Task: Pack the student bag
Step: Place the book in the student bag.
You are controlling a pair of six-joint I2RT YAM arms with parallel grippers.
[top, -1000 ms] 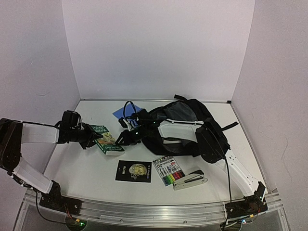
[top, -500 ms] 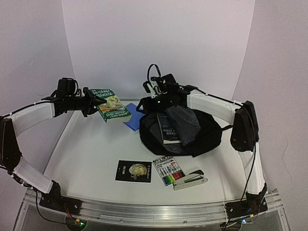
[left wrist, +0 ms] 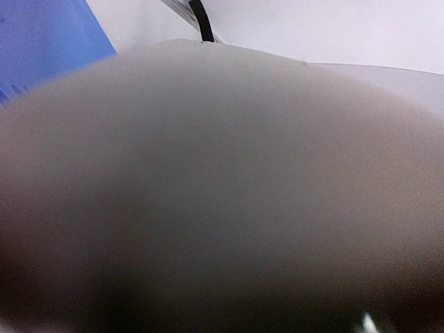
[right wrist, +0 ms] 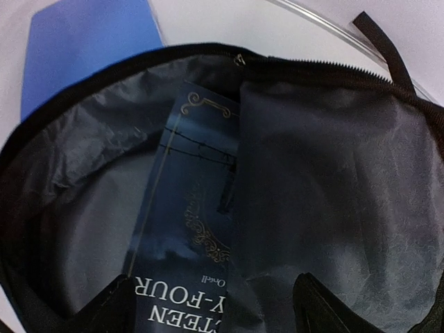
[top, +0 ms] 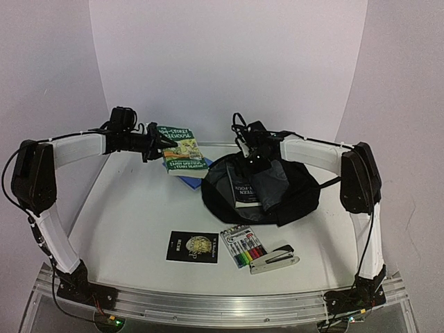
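While the left jaws pinch the green paperback book [top: 184, 151] aloft, the black fabric backpack [top: 298, 198] gapes just to its right. And the right jaws hover spread above it.

Top cam is looking down from above & behind the arm bases, taking in the whole table [top: 132, 229]. Right wrist cam is peering straight into the student bag [right wrist: 333, 173], v. close, lining filling the frame. Left wrist cam is sitting against sth pale, nearly all blur. All 3 are catching the blue sheet [right wrist: 83, 48]; top & right wrist are sharing the bag's open mouth.
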